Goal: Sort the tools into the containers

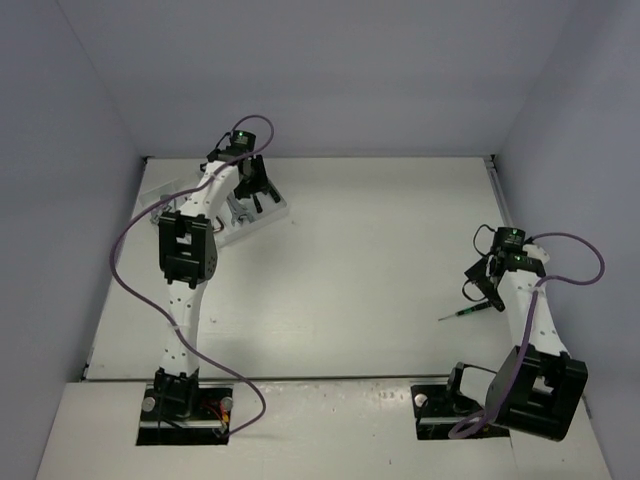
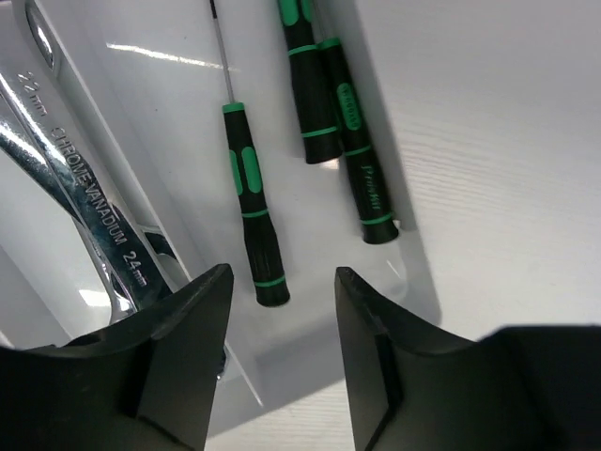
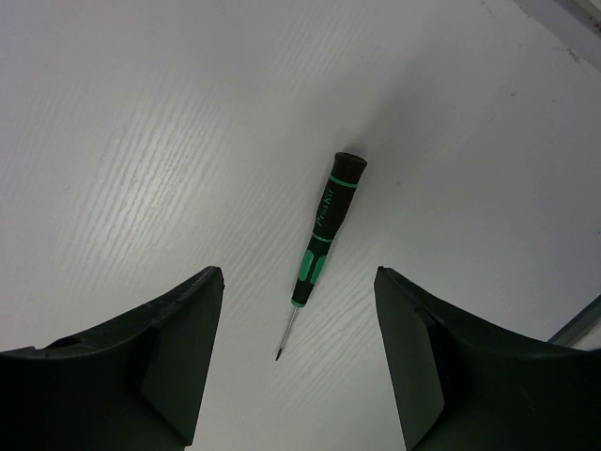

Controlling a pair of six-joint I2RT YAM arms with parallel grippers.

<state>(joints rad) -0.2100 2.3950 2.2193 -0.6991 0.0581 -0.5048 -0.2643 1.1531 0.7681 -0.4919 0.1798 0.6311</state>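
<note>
In the left wrist view my left gripper [image 2: 283,272] is open and holds nothing. It hangs over the near end of the white tray [image 2: 178,103]. Three black screwdrivers with green marks lie in one compartment: a thin one [image 2: 252,216] and two thicker ones [image 2: 308,85] [image 2: 362,160]. A silver wrench [image 2: 89,188] lies in the compartment to the left. From above, the left gripper [image 1: 250,185] is over the tray [image 1: 262,214] at the back left. My right gripper [image 3: 298,272] is open above a lone screwdriver [image 3: 331,207] lying on the table [image 1: 462,314], its jaws on either side of the tool and apart from it.
Grey walls close the table on the left, back and right. The right arm [image 1: 530,330] stands near the right wall. A purple cable [image 1: 130,270] loops from the left arm over the table's left side.
</note>
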